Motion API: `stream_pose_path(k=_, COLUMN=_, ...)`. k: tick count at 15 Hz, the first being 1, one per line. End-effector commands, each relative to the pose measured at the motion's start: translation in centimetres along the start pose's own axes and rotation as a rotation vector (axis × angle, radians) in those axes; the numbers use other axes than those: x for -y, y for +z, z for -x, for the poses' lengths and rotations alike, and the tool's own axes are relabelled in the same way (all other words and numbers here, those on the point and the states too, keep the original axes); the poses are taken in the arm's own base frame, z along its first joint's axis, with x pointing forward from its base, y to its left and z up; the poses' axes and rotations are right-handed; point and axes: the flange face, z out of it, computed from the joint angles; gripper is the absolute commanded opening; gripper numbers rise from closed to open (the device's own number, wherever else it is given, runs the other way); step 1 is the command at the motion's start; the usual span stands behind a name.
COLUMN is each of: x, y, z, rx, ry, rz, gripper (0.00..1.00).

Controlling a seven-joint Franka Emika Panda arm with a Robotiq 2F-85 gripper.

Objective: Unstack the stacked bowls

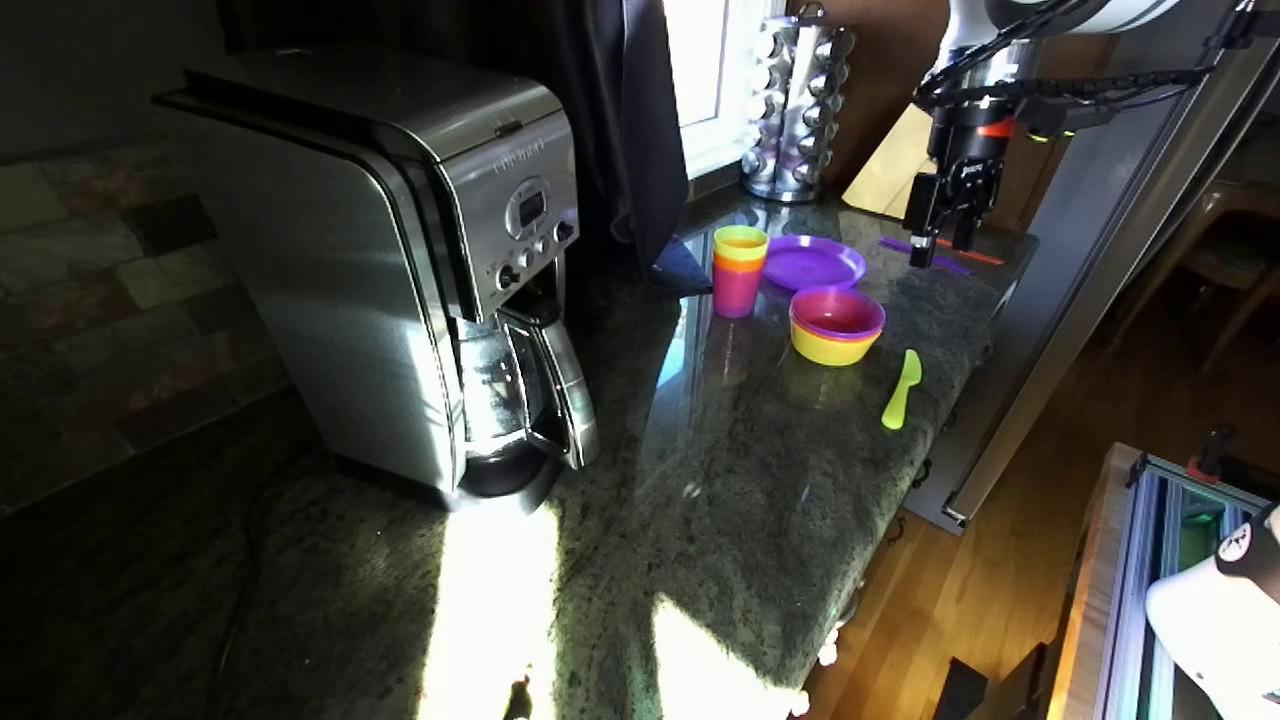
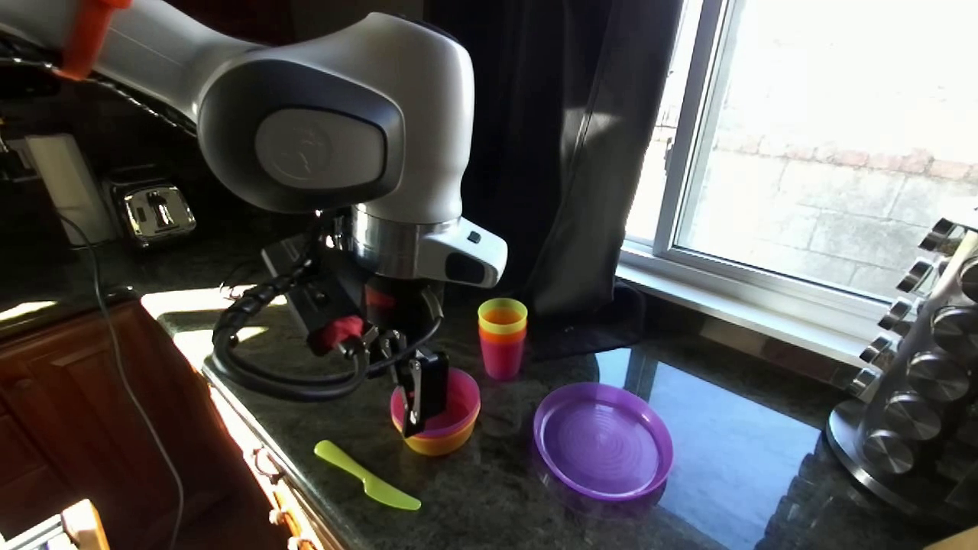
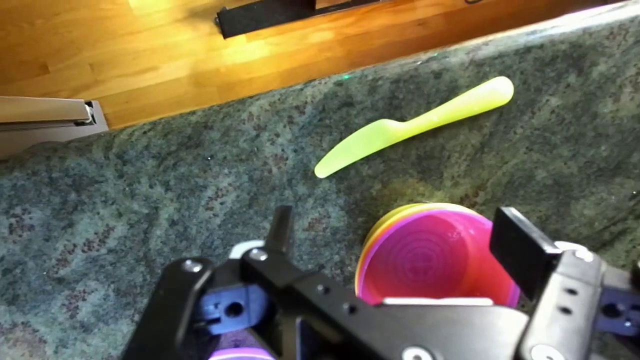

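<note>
The stacked bowls (image 1: 837, 328), mouths turned upward

On the dark table (image 1: 740, 480), right of the centre in an exterior view, they stand, round and shallow. The top one is pink inside; below it show purple, orange and yellow. The axis of the stack is upright. The claw (image 1: 942, 248) has its fingers spread apart. At upper left, the coffee maker (image 1: 370, 290) bears the word "Cuisinart".

The stacked bowls (image 3: 425, 255) are pink inside, rimmed purple, orange and yellow. Near the bowls are a lime-green knife (image 3: 387, 135), a purple plate (image 2: 603, 439) with concentric rings, and cups (image 2: 503, 341) of yellow, orange and pink. Reddish flecks mottle the grey-green table (image 3: 150, 200); the tool (image 3: 400, 232), mostly black.
</note>
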Motion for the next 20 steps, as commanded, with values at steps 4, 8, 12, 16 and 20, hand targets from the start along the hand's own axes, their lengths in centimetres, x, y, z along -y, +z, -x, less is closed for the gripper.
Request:
stream_pose_path(k=4, x=0.0, y=0.8, z=-0.7, rx=0.024, ry=0.003, rz=-0.018, gripper=1.0)
stream_pose_path(k=8, x=-0.9, y=3.3, z=-1.7, rx=0.052, ry=0.029, rz=-0.016, gripper=1.0)
stream_pose_path(k=12, x=-1.7, y=4.4, z=-2.9, rx=0.01, ry=0.043, rz=-0.019, gripper=1.0)
stream_pose_path(k=16, x=-1.6, y=5.4, z=-3.7, rx=-0.005, ry=0.059, rz=-0.041, gripper=0.9)
stream_pose_path(k=20, x=-1.4, y=6.1, z=-4.3, rx=-0.016, ry=0.084, rz=-0.068, gripper=0.55)
